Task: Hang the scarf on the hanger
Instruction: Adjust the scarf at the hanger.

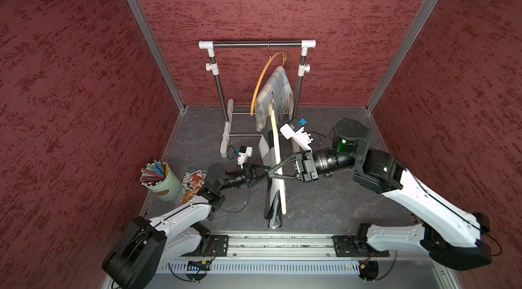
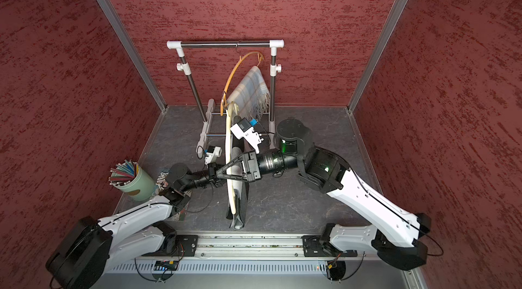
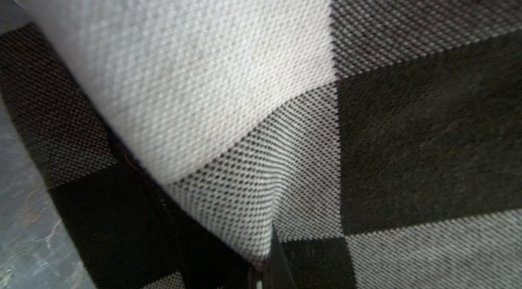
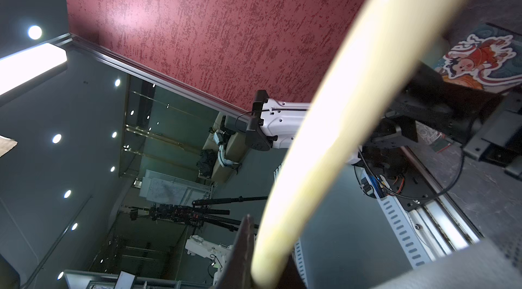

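While the right gripper (image 1: 274,173) clamps the pale hanger (image 1: 275,138) above the counter (image 1: 324,203) in a top view, the left gripper (image 1: 264,171) is closed on the checked scarf (image 1: 271,208), which hangs beneath and beside that hanger. A second hanger (image 1: 260,78) on the rack (image 1: 254,45) already carries a light plaid scarf (image 1: 276,90).

In the left wrist view, checked fabric fills the frame and puckers toward one fingertip (image 3: 278,259).

In the right wrist view, the pale hanger crosses the frame.

Judged status: draping is under way; evening the scarf and releasing it remain. The cartoon card (image 4: 477,59) shows no legible writing.
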`<move>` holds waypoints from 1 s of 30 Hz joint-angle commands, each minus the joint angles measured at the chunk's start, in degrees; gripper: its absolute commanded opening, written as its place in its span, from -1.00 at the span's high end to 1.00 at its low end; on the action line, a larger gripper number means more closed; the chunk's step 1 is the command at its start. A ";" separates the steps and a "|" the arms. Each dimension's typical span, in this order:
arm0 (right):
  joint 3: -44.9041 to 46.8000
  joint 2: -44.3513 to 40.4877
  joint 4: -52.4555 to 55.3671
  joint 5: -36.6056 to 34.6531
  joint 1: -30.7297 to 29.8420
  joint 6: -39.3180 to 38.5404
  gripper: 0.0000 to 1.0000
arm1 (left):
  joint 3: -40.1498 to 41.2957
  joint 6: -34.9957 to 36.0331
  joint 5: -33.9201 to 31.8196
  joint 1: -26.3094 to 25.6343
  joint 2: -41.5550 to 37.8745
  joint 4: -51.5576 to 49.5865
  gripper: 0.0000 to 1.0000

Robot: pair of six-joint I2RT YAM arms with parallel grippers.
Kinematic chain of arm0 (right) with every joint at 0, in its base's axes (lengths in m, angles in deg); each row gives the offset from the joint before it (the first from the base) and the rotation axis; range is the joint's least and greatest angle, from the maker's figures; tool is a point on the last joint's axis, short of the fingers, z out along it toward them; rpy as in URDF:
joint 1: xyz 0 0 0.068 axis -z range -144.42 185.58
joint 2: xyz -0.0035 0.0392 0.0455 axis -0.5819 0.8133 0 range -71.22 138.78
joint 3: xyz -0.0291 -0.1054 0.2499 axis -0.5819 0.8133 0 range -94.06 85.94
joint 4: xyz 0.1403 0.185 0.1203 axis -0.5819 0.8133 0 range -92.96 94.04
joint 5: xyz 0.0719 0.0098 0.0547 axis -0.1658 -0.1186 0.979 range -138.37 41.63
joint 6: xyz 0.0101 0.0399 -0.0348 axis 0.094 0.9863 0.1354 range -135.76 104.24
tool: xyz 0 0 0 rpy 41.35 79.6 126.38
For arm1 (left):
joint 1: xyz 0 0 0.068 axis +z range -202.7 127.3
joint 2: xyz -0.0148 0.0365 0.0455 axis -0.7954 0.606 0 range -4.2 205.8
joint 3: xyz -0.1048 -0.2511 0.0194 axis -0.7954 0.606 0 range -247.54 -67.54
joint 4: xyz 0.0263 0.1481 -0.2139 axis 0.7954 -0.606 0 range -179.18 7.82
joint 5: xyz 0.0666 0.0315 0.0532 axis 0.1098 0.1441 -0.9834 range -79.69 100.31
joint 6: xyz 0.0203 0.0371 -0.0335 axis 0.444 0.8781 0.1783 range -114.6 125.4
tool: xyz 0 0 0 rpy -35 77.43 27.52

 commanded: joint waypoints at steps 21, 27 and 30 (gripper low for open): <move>-2.11 -3.87 -9.49 0.68 0.80 -2.87 1.00 | 5.16 4.68 2.00 2.03 11.01 5.39 1.00; -1.27 -3.26 -10.64 0.47 0.78 -1.99 1.00 | 3.75 5.96 1.29 2.43 6.54 -0.50 -0.50; -1.70 -2.02 -10.43 0.43 0.77 -1.83 1.00 | 3.47 6.90 -1.03 4.54 -1.88 -9.94 -0.80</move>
